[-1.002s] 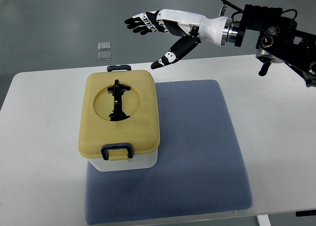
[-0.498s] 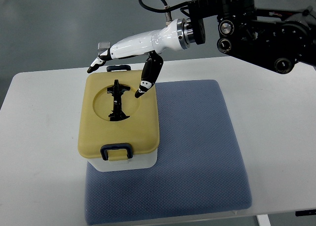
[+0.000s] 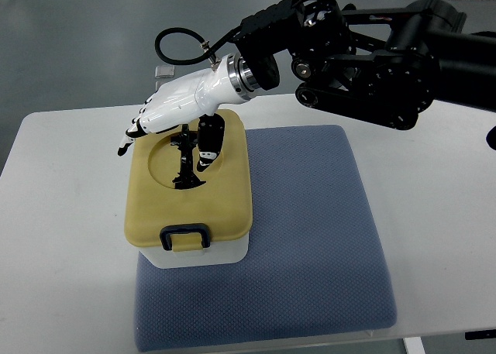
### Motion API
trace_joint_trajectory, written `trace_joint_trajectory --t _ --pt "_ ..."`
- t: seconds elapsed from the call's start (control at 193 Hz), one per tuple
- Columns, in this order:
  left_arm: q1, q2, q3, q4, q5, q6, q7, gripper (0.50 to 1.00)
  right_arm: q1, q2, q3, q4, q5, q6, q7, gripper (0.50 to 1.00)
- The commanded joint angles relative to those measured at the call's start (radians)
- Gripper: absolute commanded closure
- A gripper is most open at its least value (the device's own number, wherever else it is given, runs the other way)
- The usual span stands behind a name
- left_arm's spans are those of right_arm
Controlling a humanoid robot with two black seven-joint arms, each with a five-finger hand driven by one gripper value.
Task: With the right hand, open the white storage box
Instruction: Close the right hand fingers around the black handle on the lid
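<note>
White storage box with yellow lid shut, on the left part of the blue mat, on the white table — right hand directly above the lid's rear, fingers spread, holding nothing, thumb down beside the black handle in the lid recess.

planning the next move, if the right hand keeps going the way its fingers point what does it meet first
Probably the white table. The right hand, fingers spread, points left past the yellow lid's back-left corner; beyond lies only bare table. Its thumb hangs by the black handle. Depth is hard to judge.
</note>
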Motion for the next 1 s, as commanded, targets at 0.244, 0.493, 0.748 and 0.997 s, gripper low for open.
trace_joint_trajectory --t 0.244,0.493,0.748,0.997 --pt "0.0 0.0 0.0 0.0 0.001 0.0 0.0 0.5 -0.002 0.004 -0.061 -0.028 -0.072 -0.089 -0.004 0.585" --pt "0.0 0.0 0.0 0.0 -0.001 0.0 0.0 0.5 -0.003 0.001 -0.062 -0.028 -0.073 -0.09 0.0 0.625" --pt "0.0 0.0 0.0 0.0 0.001 0.0 0.0 0.5 -0.013 0.001 -0.064 -0.028 -0.075 -0.09 0.003 0.82" --pt "0.0 0.0 0.0 0.0 0.001 0.0 0.0 0.5 -0.016 -0.002 -0.059 -0.028 -0.075 -0.092 0.007 0.989"
